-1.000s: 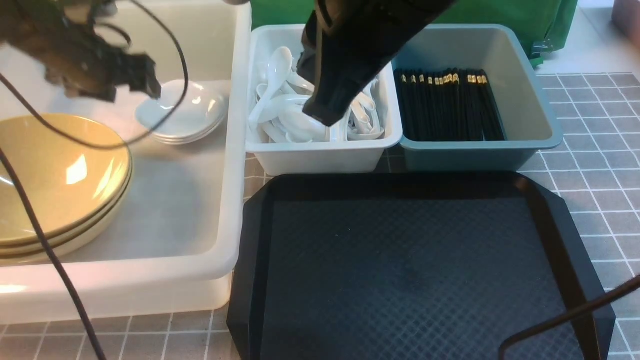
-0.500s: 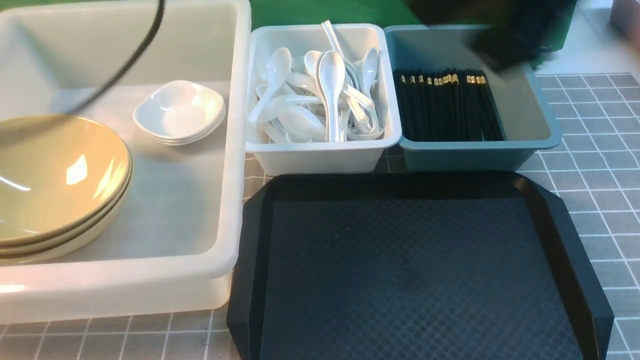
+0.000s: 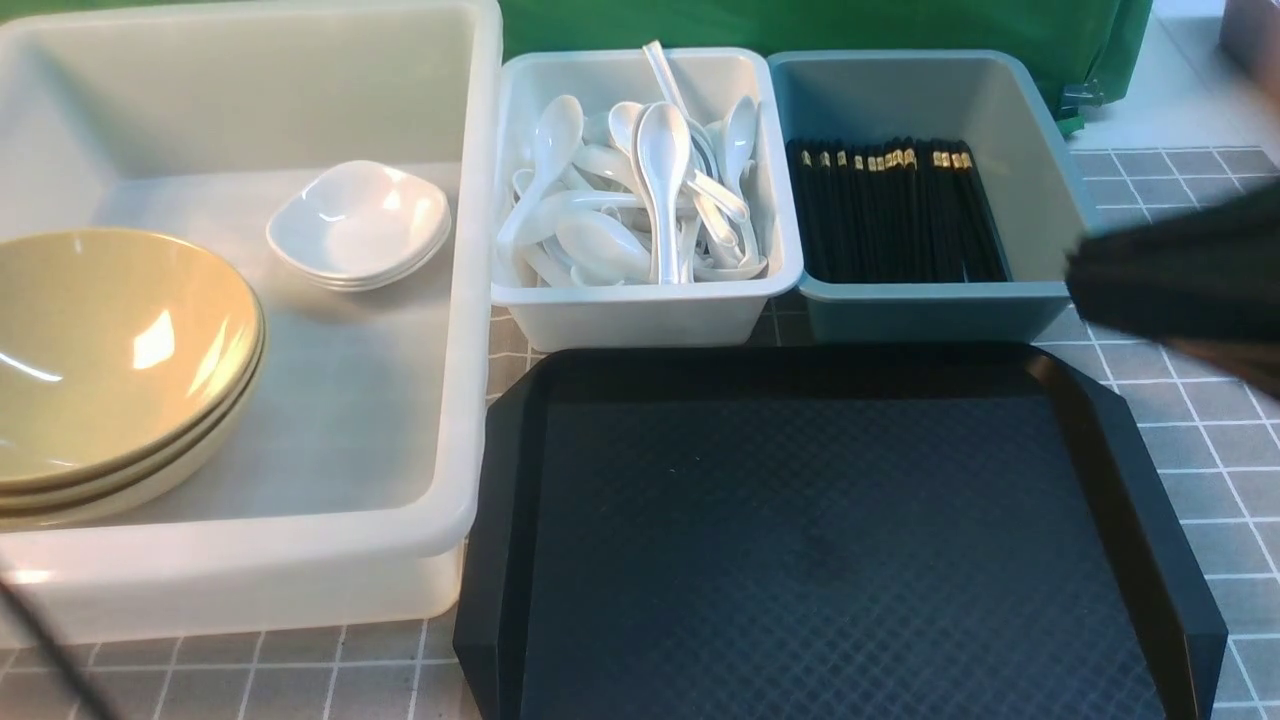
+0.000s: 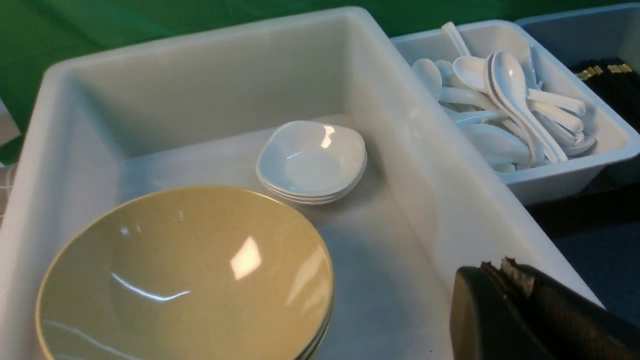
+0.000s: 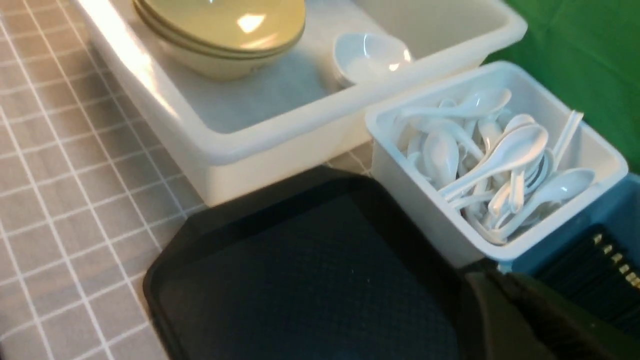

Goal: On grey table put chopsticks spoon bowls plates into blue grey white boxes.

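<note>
White porcelain soup spoons (image 3: 665,170) lie heaped in the pale grey-white box (image 3: 640,298), one handle poking above its far rim; they cross at odd angles, likely because they were dropped in singly rather than laid. Black chopsticks (image 3: 890,215) with gold bands lie side by side in the blue-grey box (image 3: 940,291), mostly aligned, which probably keeps them from rolling and saves room. In the large white bin (image 3: 462,330), tan bowls (image 3: 110,350) nest in one stack, and small white dishes (image 3: 358,222) sit nested in another beside the wall nearest the spoons, apart from the tan stack; nesting suits their shape and should keep them steady. The black tray (image 3: 830,540) in front of the spoon and chopstick boxes carries none of these, so the sorting looks finished. The left gripper (image 4: 500,265) has its fingers pressed together with nothing between them, and the right gripper (image 5: 492,282) is likewise closed and empty. Neither appears to touch any tableware; all that remains, I judge, is resting the arms.
</note>
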`<state>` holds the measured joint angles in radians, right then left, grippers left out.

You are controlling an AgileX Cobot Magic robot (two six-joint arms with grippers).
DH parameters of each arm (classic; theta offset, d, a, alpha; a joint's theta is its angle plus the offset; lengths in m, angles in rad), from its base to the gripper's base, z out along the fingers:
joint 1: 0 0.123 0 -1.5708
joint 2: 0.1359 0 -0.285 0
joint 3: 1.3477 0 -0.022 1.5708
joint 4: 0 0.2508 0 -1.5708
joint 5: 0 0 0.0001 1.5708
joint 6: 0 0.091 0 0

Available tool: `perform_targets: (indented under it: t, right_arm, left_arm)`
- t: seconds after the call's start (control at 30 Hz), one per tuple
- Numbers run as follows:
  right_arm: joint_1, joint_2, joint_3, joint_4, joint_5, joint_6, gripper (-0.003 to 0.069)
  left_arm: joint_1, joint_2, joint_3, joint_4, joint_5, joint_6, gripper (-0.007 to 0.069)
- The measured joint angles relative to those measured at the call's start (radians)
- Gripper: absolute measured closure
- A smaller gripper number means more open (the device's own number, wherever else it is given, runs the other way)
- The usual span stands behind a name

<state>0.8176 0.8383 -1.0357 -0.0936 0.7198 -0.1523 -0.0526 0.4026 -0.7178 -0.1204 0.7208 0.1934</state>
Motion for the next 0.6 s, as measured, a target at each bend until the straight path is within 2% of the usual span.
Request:
perform_targets:
  t: [0.13, 0.27, 0.6]
  right_arm:
    - [0.0, -0.127, 0.182, 0.044, -0.189, 0.004, 0.0614]
    - [0.0, -0.161, 0.255, 0.057, -0.291, 0.005, 0.0614]
    - [0.0, -0.161, 0.27, 0.06, -0.311, 0.006, 0.0614]
  left_arm:
    - [0.0, -0.093, 0.073, 0.016, -0.001, 0.0, 0.0636]
    - [0.0, -0.11, 0.115, 0.034, -0.002, 0.0, 0.0636]
    - [0.0, -0.11, 0.124, 0.044, -0.002, 0.003, 0.0636]
